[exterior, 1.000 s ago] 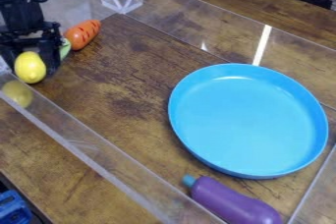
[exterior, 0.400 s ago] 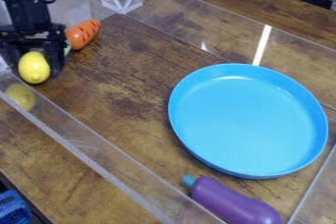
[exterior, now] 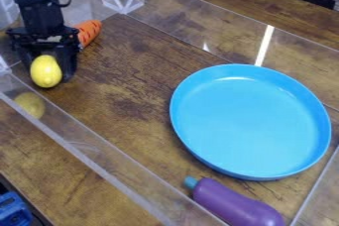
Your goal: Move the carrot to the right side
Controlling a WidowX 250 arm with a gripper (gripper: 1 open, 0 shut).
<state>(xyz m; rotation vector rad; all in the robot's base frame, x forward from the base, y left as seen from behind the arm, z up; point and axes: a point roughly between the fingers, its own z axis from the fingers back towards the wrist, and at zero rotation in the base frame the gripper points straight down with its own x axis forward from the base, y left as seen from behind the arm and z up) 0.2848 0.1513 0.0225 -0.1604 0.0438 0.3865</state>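
Note:
The carrot (exterior: 86,32), orange with a green top, lies on the wooden table at the far left, just behind and to the right of my gripper (exterior: 48,68). The gripper points down with its black fingers (exterior: 66,56) on either side of a yellow lemon (exterior: 47,72), closed on it. The gripper's body hides the carrot's left end. The carrot itself is not held.
A large blue plate (exterior: 249,121) fills the right half of the table. A purple eggplant (exterior: 236,205) lies at the front right corner. Clear acrylic walls (exterior: 79,146) ring the table; the front-left wall shows the lemon's reflection.
My gripper has slid a little to the right, toward the carrot, and the lemon has moved along between its fingers. The carrot, plate and eggplant have stayed put.

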